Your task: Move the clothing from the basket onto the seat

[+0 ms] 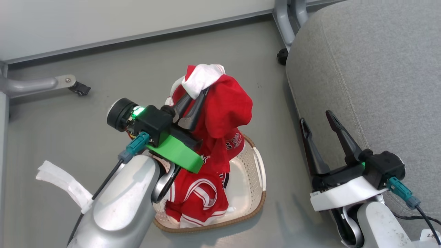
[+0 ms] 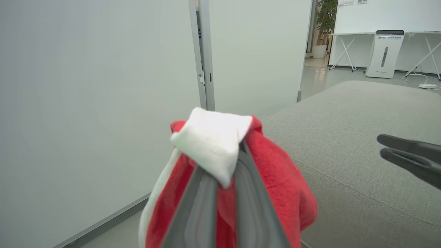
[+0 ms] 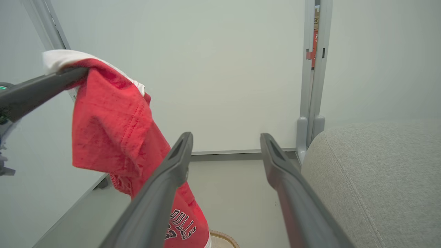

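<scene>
A red garment with white trim (image 1: 224, 110) hangs lifted above the basket (image 1: 253, 193), my left gripper (image 1: 201, 91) shut on its white edge. In the left wrist view the fingers pinch that white fold (image 2: 210, 141) with red cloth draping down both sides. The right wrist view has the same garment (image 3: 113, 131) dangling at the left, black lettering low on it. A second red piece of clothing with white stripes (image 1: 198, 198) lies in the cream basket. The light-grey seat (image 1: 361, 69) lies to the right. My right gripper (image 1: 315, 117) stands open beside the seat's edge, holding nothing.
The basket stands on grey floor between my arms. Grey metal frame legs with casters (image 1: 79, 89) (image 1: 281, 57) stand near the white wall behind. A white strip (image 1: 62, 182) hangs from my left arm. The seat's top (image 2: 361, 144) is bare.
</scene>
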You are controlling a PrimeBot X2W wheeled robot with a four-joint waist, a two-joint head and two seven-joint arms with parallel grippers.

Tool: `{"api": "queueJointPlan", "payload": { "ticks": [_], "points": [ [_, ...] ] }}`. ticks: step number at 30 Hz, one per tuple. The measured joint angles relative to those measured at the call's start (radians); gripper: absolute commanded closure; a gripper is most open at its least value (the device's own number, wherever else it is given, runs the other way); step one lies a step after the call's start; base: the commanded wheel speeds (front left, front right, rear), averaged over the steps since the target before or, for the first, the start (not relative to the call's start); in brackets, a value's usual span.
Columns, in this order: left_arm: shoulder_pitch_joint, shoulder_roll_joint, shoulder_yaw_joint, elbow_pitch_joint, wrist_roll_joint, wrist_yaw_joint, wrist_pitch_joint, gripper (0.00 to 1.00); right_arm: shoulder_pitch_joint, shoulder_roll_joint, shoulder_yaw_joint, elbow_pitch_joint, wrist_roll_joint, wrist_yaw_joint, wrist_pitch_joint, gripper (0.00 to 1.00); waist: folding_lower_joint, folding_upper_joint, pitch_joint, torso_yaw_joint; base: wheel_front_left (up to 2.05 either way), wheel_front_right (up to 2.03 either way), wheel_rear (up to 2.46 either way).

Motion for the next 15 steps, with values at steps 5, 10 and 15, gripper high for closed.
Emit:
{"api": "queueJointPlan", "payload": {
  "ticks": [5, 10, 15],
  "points": [
    [-0.008, -0.01, 0.016, -0.049, 0.02, 0.0, 0.0, 1.0, 0.014, 0.0, 0.004, 0.001, 0.009, 0.0, 0.0, 0.0, 0.0, 0.0, -0.042, 0.004, 0.0, 0.0, 0.0],
    [-0.024, -0.016, 0.025, -0.081, 0.03, 0.0, 0.0, 1.0, 0.027, 0.0, 0.005, 0.002, 0.017, 0.0, 0.0, 0.0, 0.0, 0.0, -0.066, 0.003, 0.0, 0.0, 0.0],
    [-0.027, -0.017, 0.022, -0.091, 0.034, 0.0, 0.0, 1.0, 0.031, 0.0, 0.004, 0.0, 0.018, 0.0, 0.0, 0.0, 0.0, 0.0, -0.077, 0.0, 0.0, 0.0, 0.0]
  ]
}}
